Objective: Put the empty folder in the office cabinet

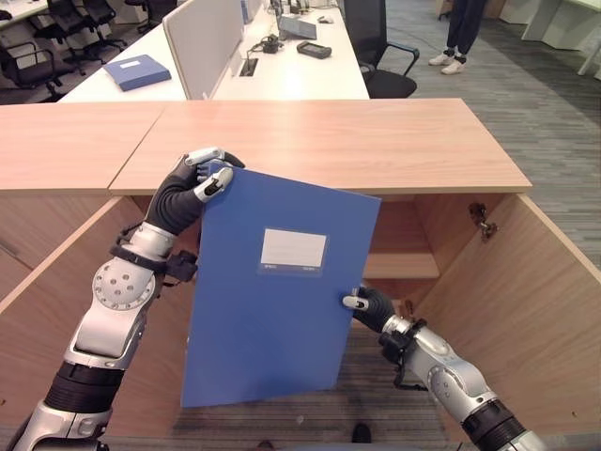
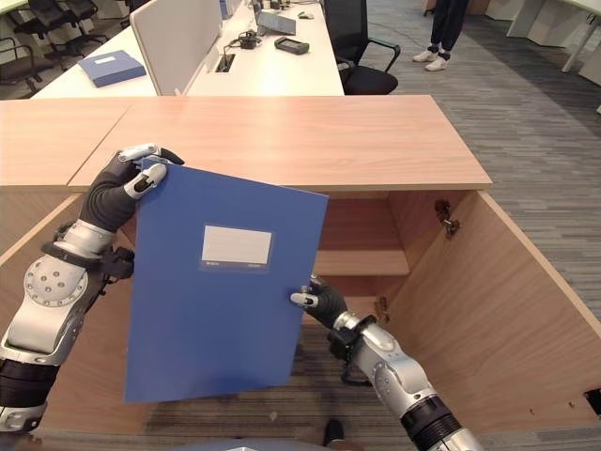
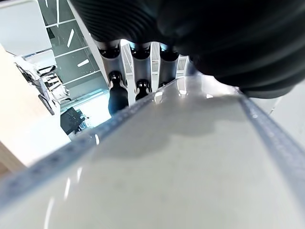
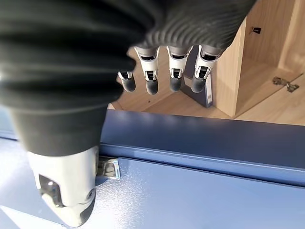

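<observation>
A blue folder [image 1: 282,301] with a white label hangs upright and slightly tilted in front of the open wooden cabinet [image 1: 319,141]. My left hand [image 1: 192,188] grips its top left corner, with the fingers curled over the upper edge [image 3: 138,90]. My right hand [image 1: 374,306] is open at the folder's right edge low down. Its thumb [image 4: 71,191] lies on the front face [image 4: 200,191] and its fingers [image 4: 174,76] reach past the spine behind it. The folder hides the middle of the cabinet's opening.
The cabinet's right door [image 1: 535,310] stands wide open, and the left door [image 1: 56,272] is open too. A shelf [image 1: 399,266] shows inside. Behind stand white desks with another blue folder [image 1: 137,71], a black chair [image 1: 385,56] and a person's legs [image 1: 460,38].
</observation>
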